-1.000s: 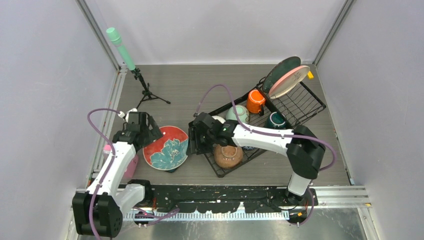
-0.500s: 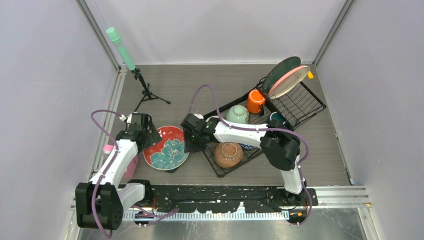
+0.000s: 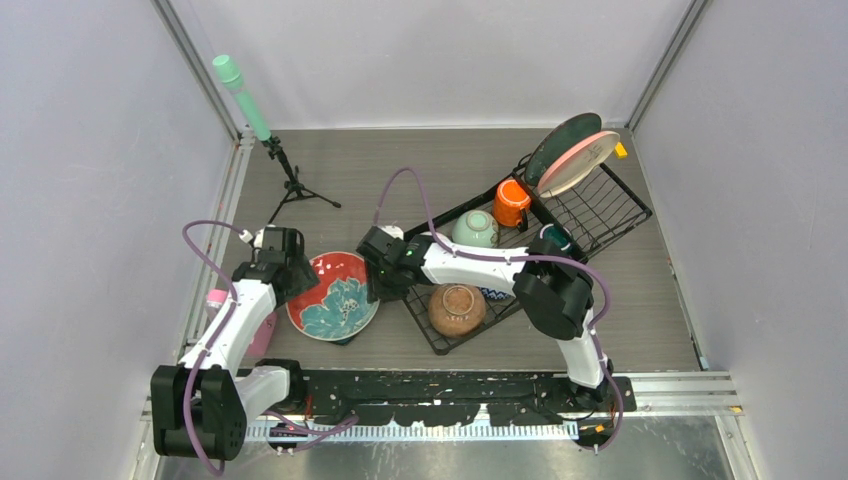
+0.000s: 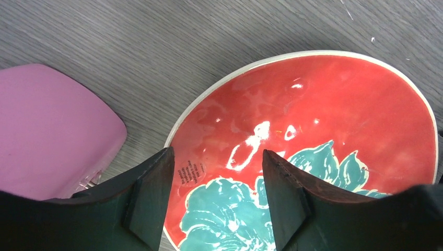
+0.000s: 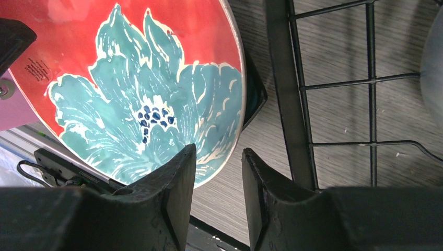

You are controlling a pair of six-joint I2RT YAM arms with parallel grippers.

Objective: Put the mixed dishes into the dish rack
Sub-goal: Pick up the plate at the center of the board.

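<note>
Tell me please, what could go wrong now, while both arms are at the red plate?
1. The red plate lies partly on a dark object, so it may rock or slide when jaws close on its rim.
2. The left jaws and right jaws stand open at opposite rims; uneven pulls could twist the plate loose.
3. The pink cup sits close beside the left jaws, the dish rack edge beside the right jaws; either might be bumped.

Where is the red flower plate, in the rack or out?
Out. The red flower plate sits left of the dish rack, outside its wire edge.
</note>
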